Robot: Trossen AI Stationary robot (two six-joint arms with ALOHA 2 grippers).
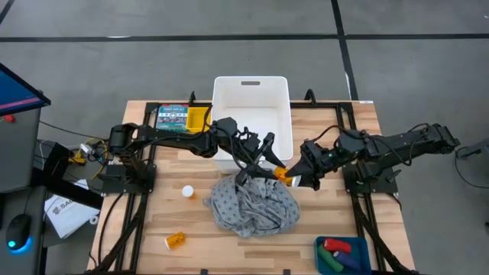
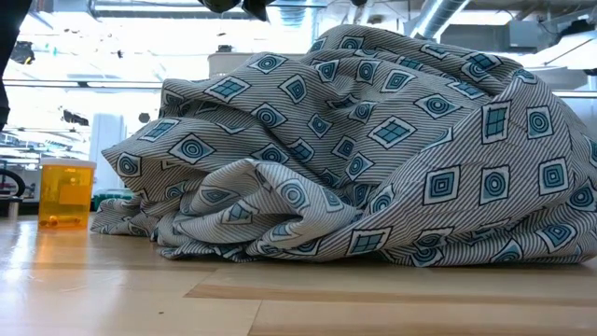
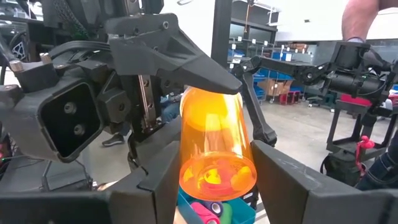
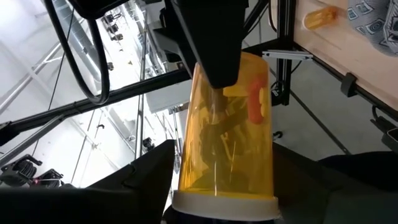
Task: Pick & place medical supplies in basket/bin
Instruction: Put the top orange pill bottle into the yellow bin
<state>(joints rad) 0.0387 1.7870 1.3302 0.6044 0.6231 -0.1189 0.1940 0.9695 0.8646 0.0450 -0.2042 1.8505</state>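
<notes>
An orange pill bottle (image 1: 281, 174) with a white cap is held in the air between both grippers, above the far edge of the grey patterned cloth (image 1: 252, 202). My right gripper (image 1: 296, 179) comes from the table's right and is shut on it. My left gripper (image 1: 271, 162) comes from the left and is shut on its other end. The cloth lies crumpled on the table (image 2: 373, 159). An upright orange bottle with a white cap (image 1: 188, 192) and another orange bottle (image 1: 175, 240) on its side rest on the wood. The white bin (image 1: 252, 114) stands behind. My left gripper (image 3: 214, 180) has the orange bottle's base end (image 3: 217, 171) pinched between its two fingers (image 3: 155, 180), coming from the table's left. The bottle is lifted clear and lies roughly level. My right gripper (image 4: 224, 186) pinches the same bottle at its white cap end (image 4: 224, 204), fingers coming from the table's right, along the bottle. The far end of the bottle (image 4: 230, 81) sticks out toward the other arm.
A small blue bin (image 1: 344, 254) at the near right corner holds red, green and dark blue pieces. A flat teal box (image 1: 172, 118) and a yellow piece (image 1: 197, 117) lie left of the white bin. Bare wood lies around the upright orange bottle. A person's arm (image 3: 364, 18) shows beyond the table.
</notes>
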